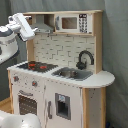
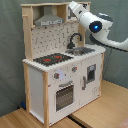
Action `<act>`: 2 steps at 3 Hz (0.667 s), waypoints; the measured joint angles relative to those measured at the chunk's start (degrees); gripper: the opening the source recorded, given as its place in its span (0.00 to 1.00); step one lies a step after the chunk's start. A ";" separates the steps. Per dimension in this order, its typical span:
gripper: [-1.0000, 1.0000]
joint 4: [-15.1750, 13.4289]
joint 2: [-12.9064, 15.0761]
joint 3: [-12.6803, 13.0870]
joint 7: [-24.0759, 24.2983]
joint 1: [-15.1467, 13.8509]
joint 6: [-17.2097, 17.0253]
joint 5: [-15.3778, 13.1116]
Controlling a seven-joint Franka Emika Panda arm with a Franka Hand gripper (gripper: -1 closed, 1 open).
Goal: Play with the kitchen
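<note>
**Operator:** I have the arm raised to the top of the kitchen (image 1: 60, 70). In the first exterior view the gripper (image 1: 31, 31) sits at the upper left of the frame, just beside the grey hood (image 1: 45, 26); in the second exterior view it is at the upper right, by the shelf.

**Observer:** Why so high?

**Operator:** My guess is that it puts the wrist level with the upper fittings, the hood and the microwave (image 1: 73, 22), while keeping clear of the worktop. The gripper is open, and I see nothing in it.

**Observer:** And the kitchen itself?

**Operator:** It fills the middle of both exterior views, standing upright on the wooden floor (image 2: 100, 107). White body, light-wood frame. The black hob (image 2: 52, 59) has red rings, and next to it are the sink (image 1: 72, 73) and the curved black faucet (image 1: 85, 57). Below are knobs, an oven window (image 2: 65, 95) and a small door. Everything looks shut.
</note>
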 joint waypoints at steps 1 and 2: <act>1.00 -0.01 0.00 -0.04 -5.69 1.36 -0.19 0.00; 1.00 -0.04 0.00 -0.07 -12.70 2.66 -0.19 0.00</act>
